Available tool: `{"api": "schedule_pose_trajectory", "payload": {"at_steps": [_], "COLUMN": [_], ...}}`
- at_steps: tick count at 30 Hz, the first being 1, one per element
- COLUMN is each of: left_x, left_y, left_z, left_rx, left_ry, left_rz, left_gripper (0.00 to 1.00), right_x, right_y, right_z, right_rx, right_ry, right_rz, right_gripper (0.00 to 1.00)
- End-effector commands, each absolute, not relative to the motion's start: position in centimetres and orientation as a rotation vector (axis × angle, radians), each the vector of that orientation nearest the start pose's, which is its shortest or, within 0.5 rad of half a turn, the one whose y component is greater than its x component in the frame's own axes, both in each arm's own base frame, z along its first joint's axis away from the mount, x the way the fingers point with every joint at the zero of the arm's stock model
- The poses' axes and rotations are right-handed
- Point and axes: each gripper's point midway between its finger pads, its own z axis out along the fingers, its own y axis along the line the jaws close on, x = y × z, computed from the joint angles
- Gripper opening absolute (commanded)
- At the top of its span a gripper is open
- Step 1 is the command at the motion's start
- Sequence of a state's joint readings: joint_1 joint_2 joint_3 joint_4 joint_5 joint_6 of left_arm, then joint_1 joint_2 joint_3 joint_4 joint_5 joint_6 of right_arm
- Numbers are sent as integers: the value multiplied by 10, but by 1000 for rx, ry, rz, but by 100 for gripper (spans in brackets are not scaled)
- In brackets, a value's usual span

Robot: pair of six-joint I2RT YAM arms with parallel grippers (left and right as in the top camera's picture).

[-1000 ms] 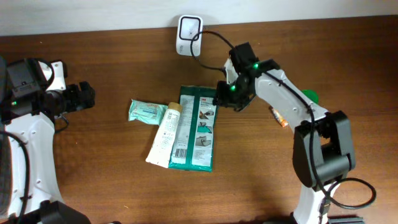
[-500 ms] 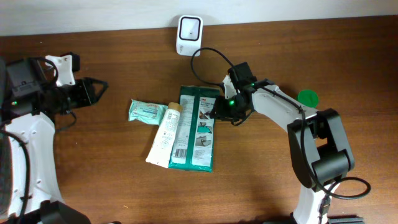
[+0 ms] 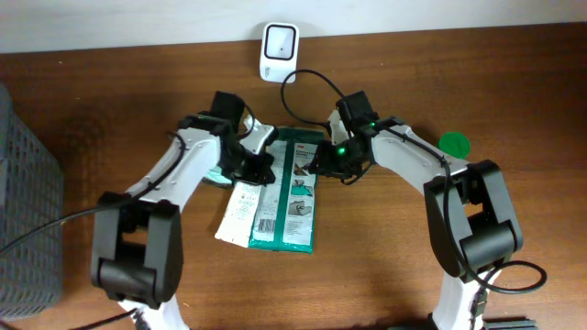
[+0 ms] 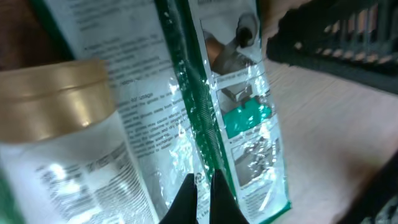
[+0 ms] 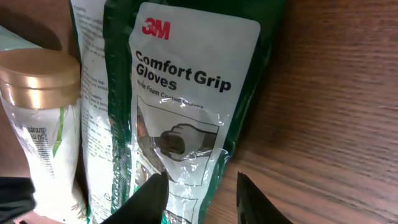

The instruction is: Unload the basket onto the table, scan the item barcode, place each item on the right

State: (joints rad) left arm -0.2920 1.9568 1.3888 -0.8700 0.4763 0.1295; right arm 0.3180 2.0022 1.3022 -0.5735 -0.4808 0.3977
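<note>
The wooden tabletop [image 3: 385, 266] runs up to a pale wall strip along its far edge. At the left edge stands a grey mesh basket [image 3: 27, 211], cut off by the frame, its ribbed wall reaching down towards the near left corner. Towards the right side, well away from the edges, a small round green disc [image 3: 453, 143] lies flat on the wood. Near the middle a white tube [image 3: 246, 209] with a gold cap lies on its side, cap end towards the far edge. Just left of it a sliver of a pale teal pack [image 3: 218, 177] shows, mostly hidden.

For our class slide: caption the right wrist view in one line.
Right gripper, open, straddles the edge of a 3M gloves pack beside a gold-capped tube.
</note>
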Motion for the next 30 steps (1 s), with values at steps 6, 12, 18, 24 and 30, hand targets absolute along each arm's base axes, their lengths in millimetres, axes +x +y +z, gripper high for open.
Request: {"api": "schedule_pose_trajectory", "payload": {"at_steps": [6, 12, 18, 24, 30], "left_x": [358, 367, 368, 368, 367], "left_y": [-169, -165, -158, -157, -156], "left_z": [6, -17, -17, -17, -18], "left_rx": [597, 340, 284, 285, 283], "left_ry": [2996, 3063, 3077, 3080, 3084], "left_rz": [-486, -451, -450, -449, -437], "left_gripper": [0, 0, 0, 0, 0], "right_x": [373, 361, 314, 318, 349], "right_y": [211, 206, 233, 286, 292], "right_z": [23, 37, 15, 17, 29], "right_rx": [2, 45, 189, 220, 111], "right_ry": [2931, 2966, 3092, 2982, 2818], "right_rz": [832, 916, 1019, 1083, 1112], "right_gripper": [33, 25, 52, 45, 29]}}
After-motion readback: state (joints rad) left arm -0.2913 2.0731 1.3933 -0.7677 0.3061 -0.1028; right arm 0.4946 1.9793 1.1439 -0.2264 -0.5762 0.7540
